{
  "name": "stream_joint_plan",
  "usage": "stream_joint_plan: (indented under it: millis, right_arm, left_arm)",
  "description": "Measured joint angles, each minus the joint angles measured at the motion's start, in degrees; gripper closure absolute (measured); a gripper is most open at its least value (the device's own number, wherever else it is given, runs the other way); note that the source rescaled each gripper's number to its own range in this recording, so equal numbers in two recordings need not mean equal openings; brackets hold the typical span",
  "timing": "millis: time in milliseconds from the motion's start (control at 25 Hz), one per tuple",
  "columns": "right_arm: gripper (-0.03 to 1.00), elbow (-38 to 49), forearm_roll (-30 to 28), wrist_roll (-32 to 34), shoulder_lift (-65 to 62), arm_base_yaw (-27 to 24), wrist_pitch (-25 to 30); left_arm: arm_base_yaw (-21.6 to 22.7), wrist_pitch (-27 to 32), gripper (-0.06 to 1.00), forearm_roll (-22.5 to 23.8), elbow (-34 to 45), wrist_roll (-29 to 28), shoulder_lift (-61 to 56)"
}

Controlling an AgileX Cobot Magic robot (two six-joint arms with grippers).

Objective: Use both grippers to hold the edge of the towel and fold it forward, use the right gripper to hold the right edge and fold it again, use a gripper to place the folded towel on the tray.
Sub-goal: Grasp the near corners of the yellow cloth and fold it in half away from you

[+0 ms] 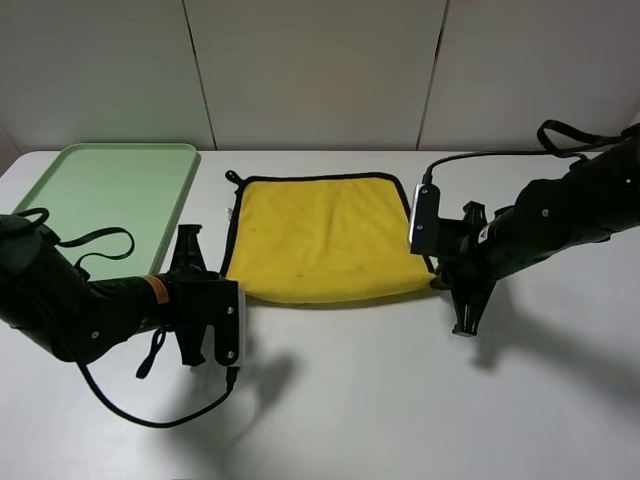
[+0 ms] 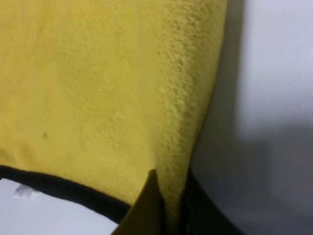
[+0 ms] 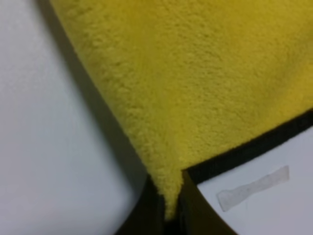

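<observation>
The yellow towel (image 1: 325,235) lies spread on the white table, right of the mint-green tray (image 1: 110,190). My left gripper (image 1: 228,287) is shut on the towel's near left corner. The left wrist view shows the plush cloth (image 2: 98,88) pinched between the fingers (image 2: 146,205), with the black edge of the towel (image 2: 63,188) running off beside them. My right gripper (image 1: 440,280) is shut on the near right corner. In the right wrist view the cloth (image 3: 205,73) narrows into the closed fingers (image 3: 146,210), next to the black trim (image 3: 254,147).
The tray holds nothing and its right rim (image 1: 190,190) stands close to the towel's left side. A small piece of tape (image 3: 252,188) is stuck to the table by the right corner. Black cables (image 1: 160,410) trail from the left arm over the near table.
</observation>
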Motion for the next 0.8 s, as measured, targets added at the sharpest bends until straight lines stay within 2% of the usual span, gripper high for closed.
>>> stream_joint_plan:
  millis: [160, 240, 440, 800]
  right_arm:
    - [0.97, 0.0, 0.05, 0.0, -1.83, 0.0, 1.4]
    - [0.97, 0.05, 0.05, 0.04, -2.55, 0.04, 2.39]
    - [0.97, 0.05, 0.17, 0.04, -4.29, 0.18, 4.18]
    - [0.97, 0.11, 0.17, 0.52, -10.66, 0.18, 10.39]
  left_arm:
    - [-0.01, -0.89, 0.94, -0.24, 0.89, 0.0, -0.12]
    - [-0.64, -0.58, 0.94, -2.22, 1.25, 0.0, -0.72]
    - [-4.85, -0.2, 0.94, -13.45, 1.38, 0.42, -4.1]
    - [-12.36, 2.04, 0.94, -30.18, 1.51, 1.57, -11.3]
